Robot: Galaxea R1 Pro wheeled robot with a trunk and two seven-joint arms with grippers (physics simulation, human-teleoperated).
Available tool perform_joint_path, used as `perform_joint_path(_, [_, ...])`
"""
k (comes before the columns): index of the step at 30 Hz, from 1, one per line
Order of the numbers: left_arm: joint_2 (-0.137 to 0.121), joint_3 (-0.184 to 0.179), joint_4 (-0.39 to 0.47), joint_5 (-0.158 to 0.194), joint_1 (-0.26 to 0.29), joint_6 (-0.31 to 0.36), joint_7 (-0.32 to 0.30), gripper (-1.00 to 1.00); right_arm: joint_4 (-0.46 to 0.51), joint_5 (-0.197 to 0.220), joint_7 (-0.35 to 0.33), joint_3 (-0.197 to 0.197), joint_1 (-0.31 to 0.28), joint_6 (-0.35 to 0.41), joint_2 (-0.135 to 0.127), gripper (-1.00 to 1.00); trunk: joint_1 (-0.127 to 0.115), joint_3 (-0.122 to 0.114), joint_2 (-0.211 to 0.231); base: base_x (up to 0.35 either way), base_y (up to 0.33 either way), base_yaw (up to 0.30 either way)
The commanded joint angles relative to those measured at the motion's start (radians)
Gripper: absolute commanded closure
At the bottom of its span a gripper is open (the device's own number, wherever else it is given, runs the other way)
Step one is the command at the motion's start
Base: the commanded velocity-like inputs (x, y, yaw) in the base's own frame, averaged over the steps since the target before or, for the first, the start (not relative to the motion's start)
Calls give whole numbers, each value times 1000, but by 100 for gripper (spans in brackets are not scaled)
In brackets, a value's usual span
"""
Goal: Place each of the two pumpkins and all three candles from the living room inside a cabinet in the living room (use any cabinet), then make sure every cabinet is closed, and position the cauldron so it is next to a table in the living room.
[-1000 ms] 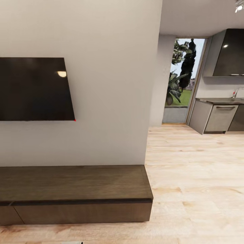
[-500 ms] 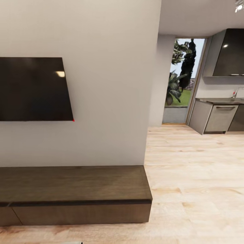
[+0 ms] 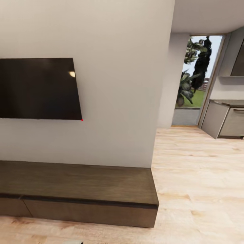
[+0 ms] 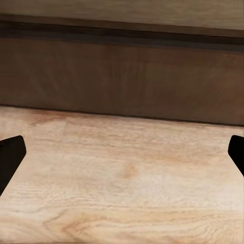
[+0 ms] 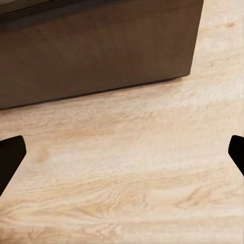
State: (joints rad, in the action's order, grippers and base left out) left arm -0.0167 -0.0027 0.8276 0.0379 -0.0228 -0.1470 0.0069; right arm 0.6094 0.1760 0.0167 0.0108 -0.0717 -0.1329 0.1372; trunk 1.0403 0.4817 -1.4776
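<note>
The long, low, dark-brown cabinet (image 3: 78, 193) runs along the wall from the left edge to just right of centre in the head view, its flat fronts shut. The left wrist view faces one cabinet front (image 4: 122, 76) across a strip of wood floor, with my left gripper (image 4: 122, 157) open and empty, its dark fingertips (image 4: 10, 157) at the frame's sides. The right wrist view looks at the cabinet's end corner (image 5: 101, 56), and my right gripper (image 5: 122, 157) is open and empty over the floor. Pumpkins, candles, cauldron and table are out of view.
A black TV (image 3: 37, 88) hangs on the white wall above the cabinet. Pale wood floor (image 3: 200, 176) stretches to the right toward a glass door (image 3: 198, 81) with plants outside. Grey kitchen units (image 3: 227, 118) stand at the far right.
The whole head view has shifted right and slightly down, so the camera has turned left a little. The cabinet, TV and door keep their places in the room.
</note>
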Motion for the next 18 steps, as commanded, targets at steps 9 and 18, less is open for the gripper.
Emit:
perform_joint_path(9, [0,-2,1,2,0,-2,1,-100,0,8,2,1,0,-4,1,-100,0,1,0,1,-1,292])
perform_joint_path(18, [0,-2,1,2,0,-2,1,-100,-2,7,2,2,0,-4,1,-100,0,1,0,0,0,293])
